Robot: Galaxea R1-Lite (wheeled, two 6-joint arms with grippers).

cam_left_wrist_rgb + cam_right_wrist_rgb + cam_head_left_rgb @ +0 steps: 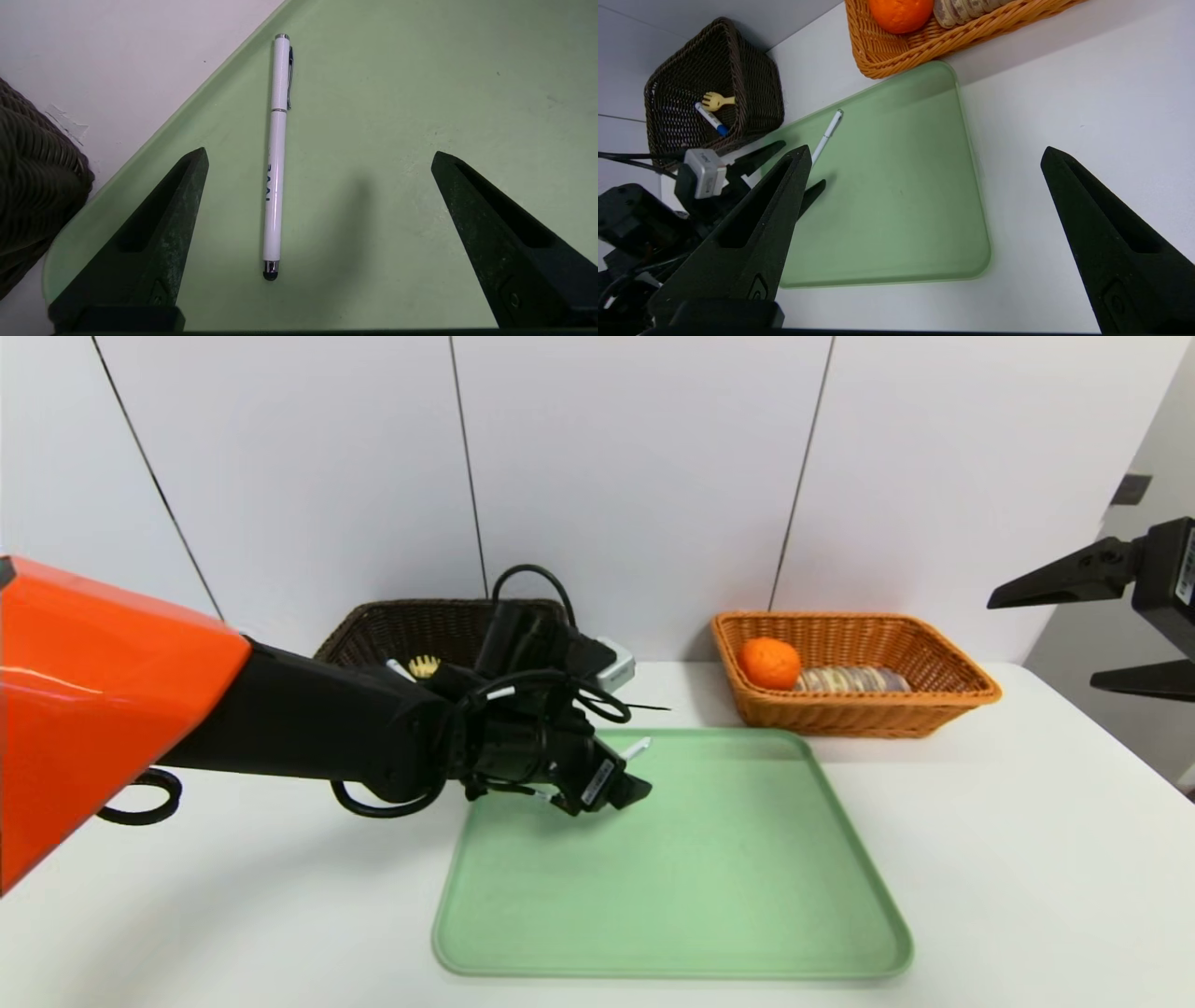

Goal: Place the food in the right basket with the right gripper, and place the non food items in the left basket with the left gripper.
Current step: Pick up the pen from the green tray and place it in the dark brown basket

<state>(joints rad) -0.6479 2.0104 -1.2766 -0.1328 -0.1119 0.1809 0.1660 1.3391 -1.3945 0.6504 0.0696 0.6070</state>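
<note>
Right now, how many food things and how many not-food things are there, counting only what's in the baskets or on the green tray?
Food: 2 (orange fruit, striped roll)
Not food: 3 (pen, marker, pasta spoon)
Total: 5

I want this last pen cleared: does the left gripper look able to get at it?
Probably yes: the left gripper is open above the pen, with nothing lying over it.

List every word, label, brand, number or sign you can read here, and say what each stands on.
White pen: dark capital letters run along the barrel; too unclear to quote surely.
Left gripper: white label, too small to read.
Right gripper: white label, too small to read.
</note>
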